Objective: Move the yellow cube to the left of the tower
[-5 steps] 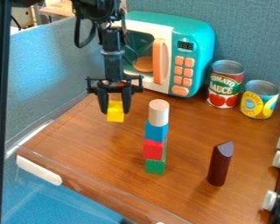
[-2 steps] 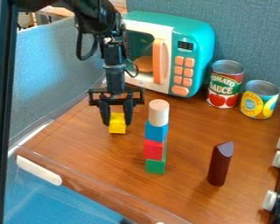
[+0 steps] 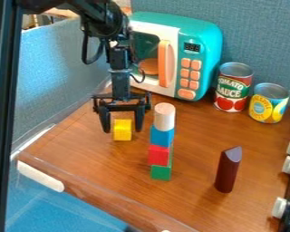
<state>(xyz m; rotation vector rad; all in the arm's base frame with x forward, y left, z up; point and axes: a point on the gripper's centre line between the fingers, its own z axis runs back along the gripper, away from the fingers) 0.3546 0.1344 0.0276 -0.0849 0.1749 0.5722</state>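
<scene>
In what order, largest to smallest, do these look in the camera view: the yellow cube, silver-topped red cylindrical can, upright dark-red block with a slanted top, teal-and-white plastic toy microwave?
1. Toy microwave, by far
2. Red can
3. Dark-red block
4. Yellow cube

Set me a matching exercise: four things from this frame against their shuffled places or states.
1. Yellow cube
2. Red block
3. Gripper
4. Red can

A. In the tower, directly under the blue block
B. To the right of the microwave in the view
C. On the table, left of the tower
D. Open, fingers apart

Pairs: 1-C, 2-A, 3-D, 4-B
</scene>
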